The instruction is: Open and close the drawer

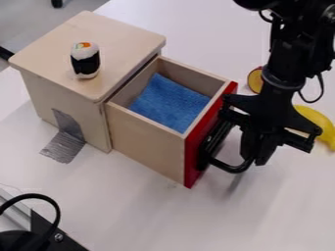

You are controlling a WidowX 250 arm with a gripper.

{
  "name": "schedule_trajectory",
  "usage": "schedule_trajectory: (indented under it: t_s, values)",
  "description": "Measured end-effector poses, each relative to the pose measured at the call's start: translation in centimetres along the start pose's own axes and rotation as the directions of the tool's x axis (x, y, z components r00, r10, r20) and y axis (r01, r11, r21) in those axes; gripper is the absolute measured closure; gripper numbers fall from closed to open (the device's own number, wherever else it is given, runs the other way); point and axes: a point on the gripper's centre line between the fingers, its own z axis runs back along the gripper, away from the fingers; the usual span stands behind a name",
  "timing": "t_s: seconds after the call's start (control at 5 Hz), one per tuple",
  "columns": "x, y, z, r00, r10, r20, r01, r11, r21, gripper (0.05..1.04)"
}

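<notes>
The black gripper (256, 149) hangs at the right, just outside the drawer's red front (194, 162) and against or very near the outer bend of its black handle (229, 167). Pulled well out of the light wooden cabinet (59, 93), the drawer (147, 147) holds a folded blue cloth (171, 102). Part of the handle and the red front's upper right are close to or behind the gripper's black body.
On the cabinet's top stands a toy sushi roll (85, 61). Grey tape (64, 146) fixes the cabinet to the white table (140, 215). Beyond the arm lie a yellow banana (315, 120) and a round red-and-yellow item (255, 80). Black equipment (46, 233) occupies the lower left corner.
</notes>
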Motion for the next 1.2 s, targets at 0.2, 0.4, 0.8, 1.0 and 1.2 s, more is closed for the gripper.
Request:
schedule_trajectory:
  t_s: [0.2, 0.4, 0.8, 1.0, 1.2]
  values:
    - [-0.1, 0.8, 0.0, 1.0, 0.003, 0.003, -0.003, 1.0, 0.025, 0.973]
    - [0.3, 2.4, 0.4, 1.0, 0.028, 0.014, -0.029, 0.998, 0.049, 0.973]
    - [0.7, 5.7, 1.7, 0.995, 0.088, 0.051, -0.092, 0.993, 0.079, 0.973]
    - [0.7, 7.3, 2.5, 0.991, 0.126, 0.053, -0.13, 0.988, 0.089, 0.973]
    - [0.7, 9.3, 3.1, 0.983, 0.181, 0.015, -0.182, 0.979, 0.096, 0.973]
